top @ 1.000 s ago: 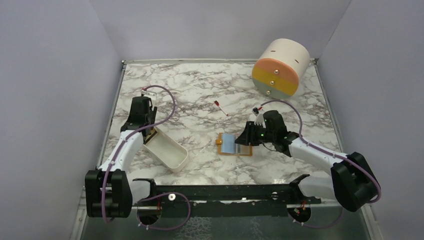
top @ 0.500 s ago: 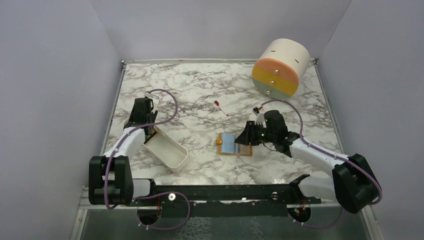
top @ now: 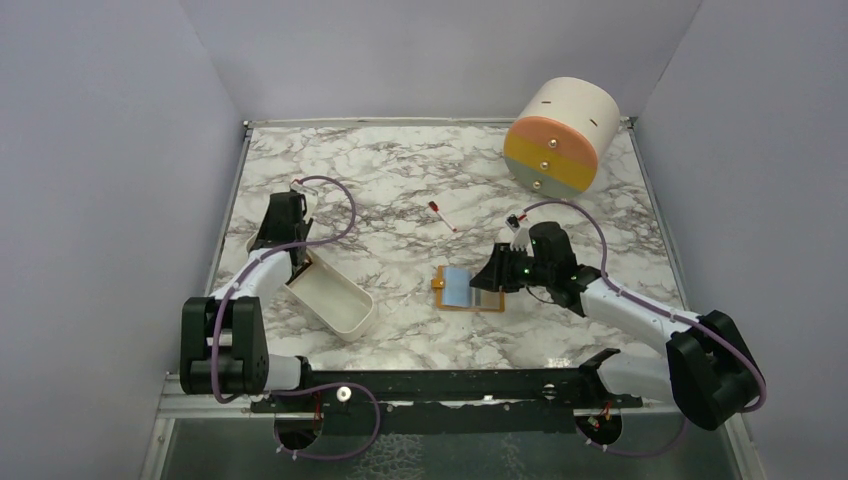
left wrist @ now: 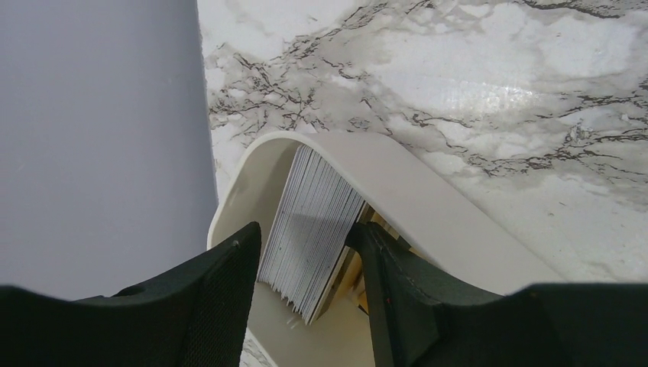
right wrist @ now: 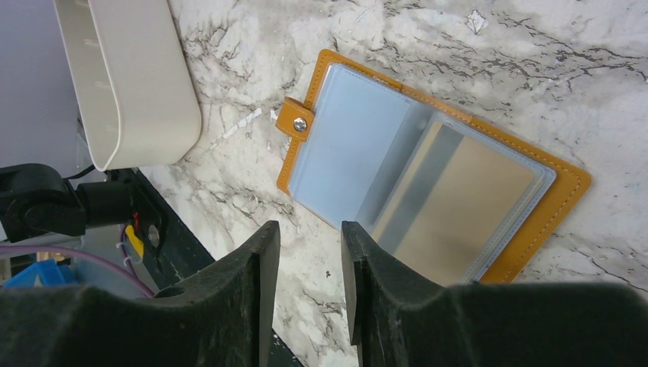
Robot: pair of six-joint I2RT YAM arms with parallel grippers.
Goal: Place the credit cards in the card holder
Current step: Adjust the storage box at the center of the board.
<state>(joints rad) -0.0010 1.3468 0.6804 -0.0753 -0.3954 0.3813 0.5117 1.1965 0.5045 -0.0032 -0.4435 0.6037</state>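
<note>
Starting with the marble table (top: 400,180): both arms reach out over it from the near edge. A big cream-and-orange drum (top: 560,135) lies on its side at the far right corner, well apart from everything else. A white oblong tray (top: 345,312) sits on the left side at an angle, with one end near the left wall.

The left gripper (left wrist: 306,237) is dipped into that end of the tray. Its fingers are spread, one on either side of a leaning stack of credit cards (left wrist: 313,206). Both fingers look right up against the stack, but I cannot tell if they actually squeeze it. The right gripper (right wrist: 309,229) is low over the table at the edge of the card holder (right wrist: 344,160). Its fingers are a little apart with bare marble between them, holding nothing.

The card holder lies open flat mid-table, between the tray and the right arm, with its blue-grey inside up. It has a snap tab on one side. One golden card with a grey strip shows through the clear sleeve on the half away from the tab.

The stack in the tray is seen edge-on, mostly pale edges with a few golden ones at one side. A small red-and-white stick (top: 441,216) lies on the marble beyond the holder, touching nothing.
</note>
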